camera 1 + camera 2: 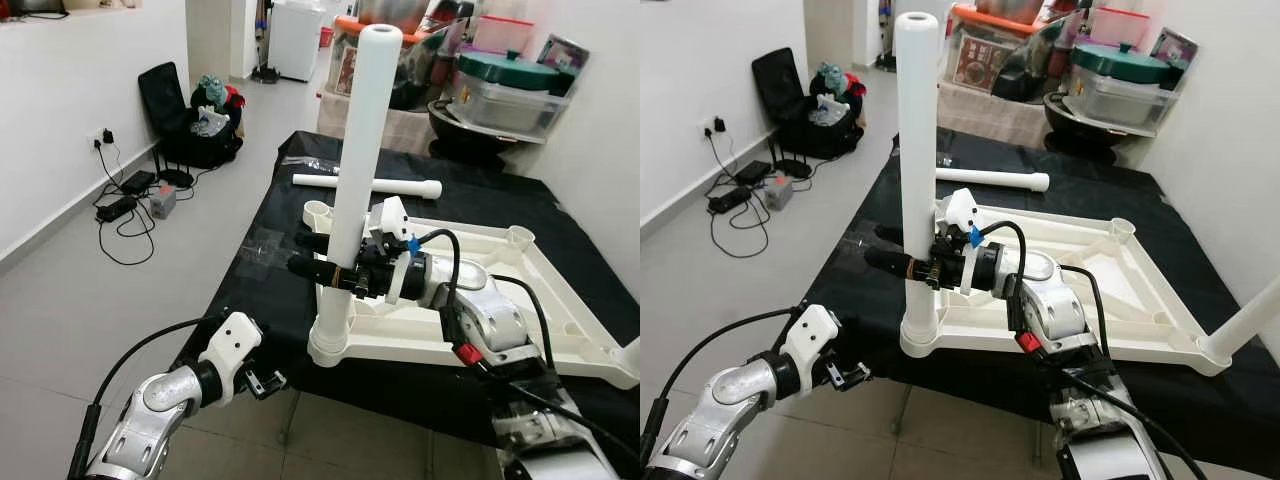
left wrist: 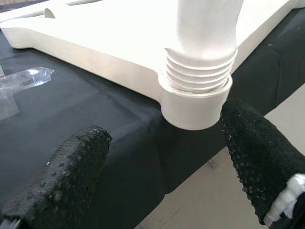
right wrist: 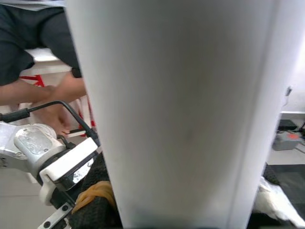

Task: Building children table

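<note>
Left tool [image 1: 268, 383]: nearest the camera, low at the front edge of the black cloth [image 1: 270, 290]; its two black fingers [image 2: 71, 176] are spread apart with nothing between them, pointing at the corner socket [image 2: 195, 107] of the white table.
Corner socket: a round collar at the front corner of the upturned table top [image 1: 500, 345]; the threaded end of the upright leg [image 1: 355, 150] sits in it, with several thread rings showing above the collar.
Right tool [image 1: 312, 262]: reaches in from the right at about mid-height of the upright leg, its black fingers clamped on the white tube.
Upright leg: a long white tube standing vertical from the front corner, its open top well above the arm.
Upturned table top: a white ribbed tray shape lying flat on the black cloth, with empty round sockets [image 1: 317, 211] at its far corners.
Second leg [image 1: 365, 184]: a white tube lying flat on the cloth just beyond the far edge of the tray.
Third leg [image 1: 1245, 320]: a tilted white tube at the right front corner.
Floor to the left: grey tiles with cables and a power strip [image 1: 120, 207], and a black bag [image 1: 195, 125] against the wall.
Behind the tabletop: stacked storage boxes [image 1: 500, 90].
Right wrist view: a person's legs [image 3: 43, 93] beyond the tube.
</note>
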Controlling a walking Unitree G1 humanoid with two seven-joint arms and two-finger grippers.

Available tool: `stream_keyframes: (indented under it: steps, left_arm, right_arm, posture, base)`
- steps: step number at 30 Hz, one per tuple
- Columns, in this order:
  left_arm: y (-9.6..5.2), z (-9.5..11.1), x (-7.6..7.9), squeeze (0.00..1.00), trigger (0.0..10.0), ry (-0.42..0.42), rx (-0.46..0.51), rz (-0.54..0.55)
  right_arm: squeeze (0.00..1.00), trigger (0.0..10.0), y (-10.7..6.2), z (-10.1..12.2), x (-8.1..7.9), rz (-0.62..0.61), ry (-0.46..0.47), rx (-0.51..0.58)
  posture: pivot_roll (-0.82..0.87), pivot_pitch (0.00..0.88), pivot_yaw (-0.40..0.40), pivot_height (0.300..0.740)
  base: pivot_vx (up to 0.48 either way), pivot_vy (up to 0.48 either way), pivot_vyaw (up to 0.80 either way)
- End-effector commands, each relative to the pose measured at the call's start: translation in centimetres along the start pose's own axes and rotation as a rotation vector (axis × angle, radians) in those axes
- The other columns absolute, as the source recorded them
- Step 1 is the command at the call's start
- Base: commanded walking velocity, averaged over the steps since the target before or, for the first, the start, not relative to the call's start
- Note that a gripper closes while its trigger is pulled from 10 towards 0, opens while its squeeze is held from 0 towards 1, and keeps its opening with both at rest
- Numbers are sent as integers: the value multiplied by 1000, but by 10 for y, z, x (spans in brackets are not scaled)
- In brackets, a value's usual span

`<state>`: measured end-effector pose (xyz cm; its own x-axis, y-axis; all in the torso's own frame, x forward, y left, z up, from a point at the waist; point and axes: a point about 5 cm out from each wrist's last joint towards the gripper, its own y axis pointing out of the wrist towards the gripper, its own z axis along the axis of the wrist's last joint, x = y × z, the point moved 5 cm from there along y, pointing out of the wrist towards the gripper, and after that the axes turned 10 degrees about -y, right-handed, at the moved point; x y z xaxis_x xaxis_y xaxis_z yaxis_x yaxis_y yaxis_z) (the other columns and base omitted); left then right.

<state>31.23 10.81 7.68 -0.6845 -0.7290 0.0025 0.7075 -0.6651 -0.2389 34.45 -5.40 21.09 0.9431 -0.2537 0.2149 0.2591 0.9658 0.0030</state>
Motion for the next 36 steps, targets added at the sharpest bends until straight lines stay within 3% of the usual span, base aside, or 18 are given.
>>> stream_keyframes:
  steps: [1, 21, 29, 36]
  left_arm:
    - [0, 2, 2, 0, 10000, -5, 4, -5]
    - [0, 4, 0, 0, 10000, -6, 7, -2]
    - [-2, 4, 0, 0, 10000, -5, 5, -1]
    - [-1, 5, -1, 0, 10000, -3, 4, 0]
  right_arm:
    - [0, 10000, 4, -58, -28, 86, 251, -96]
    - [0, 10000, -4, -82, -9, -30, 289, -127]
    - [0, 10000, -4, -91, -9, -38, 284, -155]
    - [0, 10000, -3, -87, 9, -149, 331, -128]
  posture:
    - [126, 0, -169, 740]
    - [130, 0, -165, 740]
    - [131, 0, -165, 740]
    - [128, 0, -161, 740]
  base:
    - [0, 0, 0]
    - [0, 0, 0]
    - [0, 0, 0]
    - [0, 0, 0]
